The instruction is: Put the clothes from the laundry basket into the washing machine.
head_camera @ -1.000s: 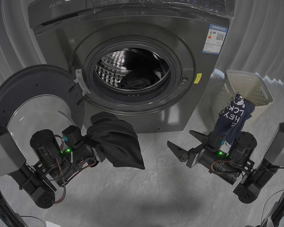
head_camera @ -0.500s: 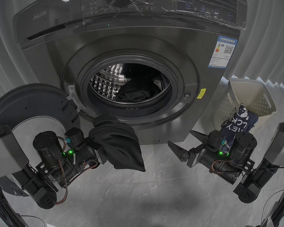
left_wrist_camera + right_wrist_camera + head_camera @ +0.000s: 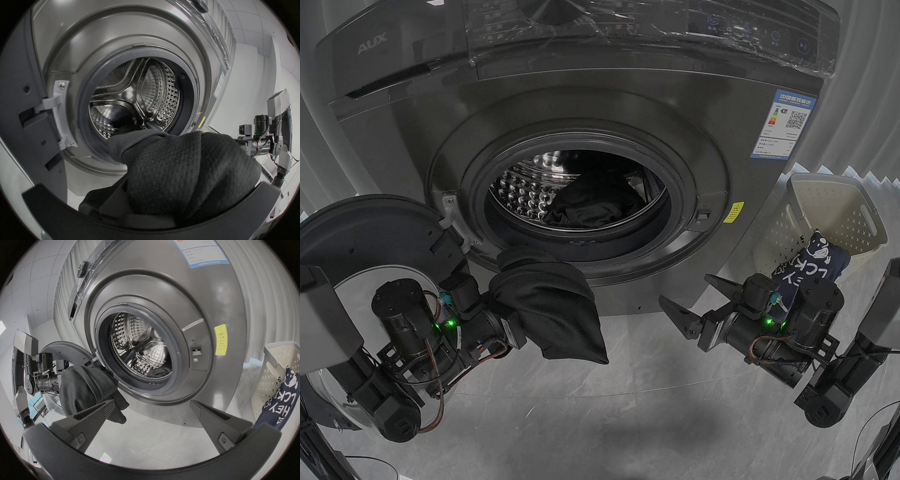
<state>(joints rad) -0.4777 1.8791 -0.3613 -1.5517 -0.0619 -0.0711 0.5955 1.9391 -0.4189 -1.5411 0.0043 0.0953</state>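
Observation:
The washing machine (image 3: 737, 106) stands with its door (image 3: 369, 237) swung open to the left. A dark garment (image 3: 590, 200) lies inside the drum (image 3: 150, 90). My left gripper (image 3: 515, 315) is shut on a black garment (image 3: 553, 306), which hangs bunched over its fingers just below the lower rim of the opening; the same black garment (image 3: 187, 175) covers the fingers in the left wrist view. My right gripper (image 3: 687, 292) is open and holds nothing, low in front of the machine's right side. A navy printed garment (image 3: 815, 265) hangs over the laundry basket (image 3: 862, 200) rim.
The open door takes up the space behind and beneath my left arm. The beige basket (image 3: 275, 365) stands on the floor against the machine's right side, close behind my right arm. Bare grey floor (image 3: 625, 400) lies in front of the machine. Pleated curtains hang behind.
The whole head view has shifted: the machine now sits lower and larger. Both arms keep their pose; the black garment stands closer to the opening's lower rim.

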